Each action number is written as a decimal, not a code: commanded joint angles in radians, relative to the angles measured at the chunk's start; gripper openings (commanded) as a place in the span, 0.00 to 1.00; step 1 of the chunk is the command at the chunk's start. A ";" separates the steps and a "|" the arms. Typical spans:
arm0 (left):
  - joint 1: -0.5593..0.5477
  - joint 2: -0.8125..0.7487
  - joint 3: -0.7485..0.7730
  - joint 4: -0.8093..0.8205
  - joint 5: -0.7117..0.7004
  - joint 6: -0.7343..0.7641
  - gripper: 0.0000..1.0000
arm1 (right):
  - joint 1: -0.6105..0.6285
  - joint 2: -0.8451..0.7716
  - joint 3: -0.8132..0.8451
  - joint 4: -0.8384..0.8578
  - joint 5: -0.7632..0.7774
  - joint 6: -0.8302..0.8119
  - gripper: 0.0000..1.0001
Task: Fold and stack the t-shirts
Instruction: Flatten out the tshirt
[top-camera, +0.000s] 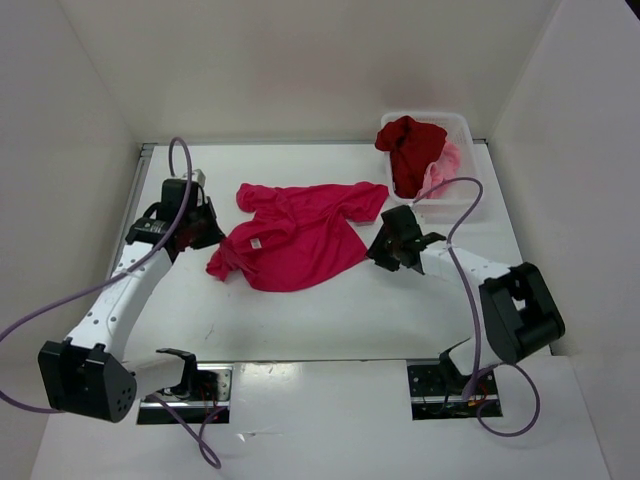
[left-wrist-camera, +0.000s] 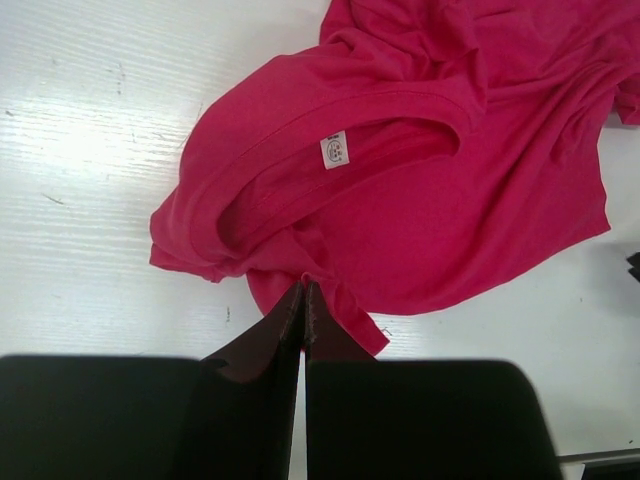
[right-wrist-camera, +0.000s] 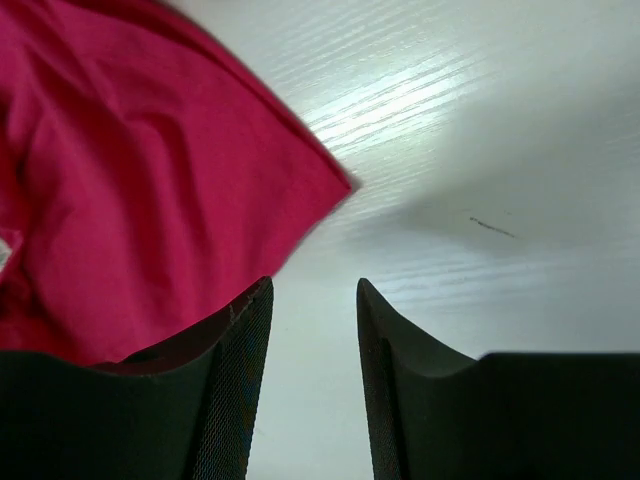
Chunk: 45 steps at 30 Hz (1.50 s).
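The bright crimson-pink soft cloth t-shirt (top-camera: 295, 235) lay spread out in the middle of the white table (top-camera: 330, 320). Seen from above, its long way ran from about 8 o'clock up to 2 o'clock. The neck hole was near the 8 o'clock end.

The left claw (left-wrist-camera: 303, 290) was at that end, with its tips right on the edge of the cloth. Its two fingers were pressed tight together. I could not tell if a bit of cloth was caught between them.

The right claw (right-wrist-camera: 312, 290) was on the other side, at about 4 o'clock from the shirt. Its fingers were spread apart with nothing in them. A corner of the shirt lay just beside it, toward 10 o'clock. I think the right claw had to reach that way next.

The dark red cloth shirt (top-camera: 410, 145) and the light pink cloth shirt (top-camera: 445, 160) sat in the white plastic basket (top-camera: 470, 130) at 1 o'clock.
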 joint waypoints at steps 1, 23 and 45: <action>0.006 0.014 -0.004 0.037 0.042 0.000 0.06 | 0.005 0.067 -0.013 0.087 0.004 0.039 0.45; 0.006 -0.033 0.006 0.101 0.089 -0.136 0.03 | 0.077 0.163 0.180 0.100 0.089 0.035 0.01; 0.094 0.169 1.054 -0.017 -0.397 0.103 0.01 | 0.040 -0.080 1.287 -0.277 0.251 -0.419 0.01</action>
